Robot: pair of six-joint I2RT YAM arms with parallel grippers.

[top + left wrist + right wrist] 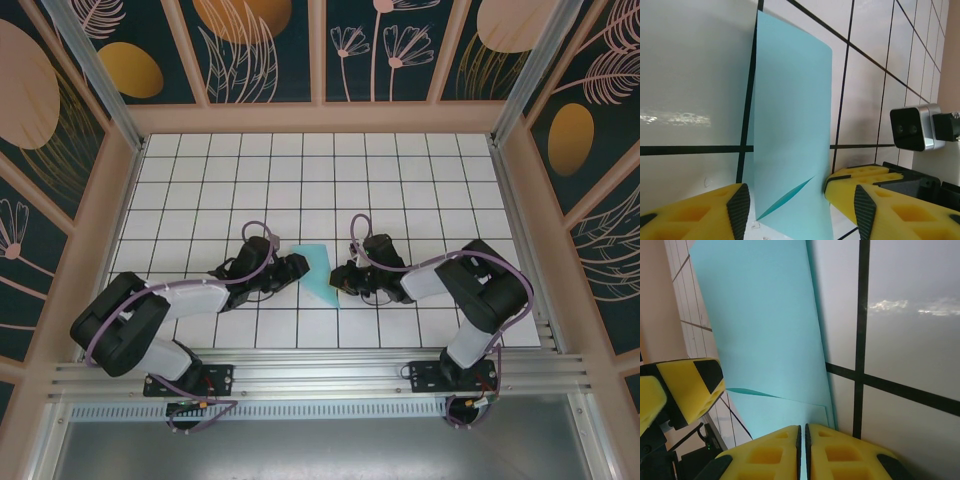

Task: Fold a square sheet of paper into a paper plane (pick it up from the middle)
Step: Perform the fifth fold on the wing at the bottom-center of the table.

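Thin matte turquoise paper sheet (318, 272), creased into a narrow slanted shape tapering to a point at near end, set btwn both claws near ctr of glossy white tiled tabletop (400, 170) w/ black grid lines. From above: L claw (296, 268) at sheet's left edge, R claw (344, 281) at its right edge. Black arms w/ lilac cables curving back to bases by aluminium rail (320, 372) at near edge. Dark teal wall panels (262, 50) w/ orange ovals & pale plant outlines, framed in pinkish wood, on three sides.

L wrist cam: paper smooth & flat-faced, one diagonal fold showing darker low down. L claw (800, 212) standing wide, chunky yellow plastic fingers (695, 212) w/ black ribbed pads either side, paper in the gap, not squeezed. Silver-and-black camera block (912, 127) of other wrist at right.

R wrist cam: R claw (802, 442) nearly closed, fingers slightly apart on sheet's lower edge, two paper layers overlapping just above the seam. Yellow, black-padded finger (690, 385) of L claw close beside paper at left. Light glaring off tile gloss.

Whole outline given by top view; fold line & layering added by wrist views. Sheet resting on tiles or lifted clear: can't tell.
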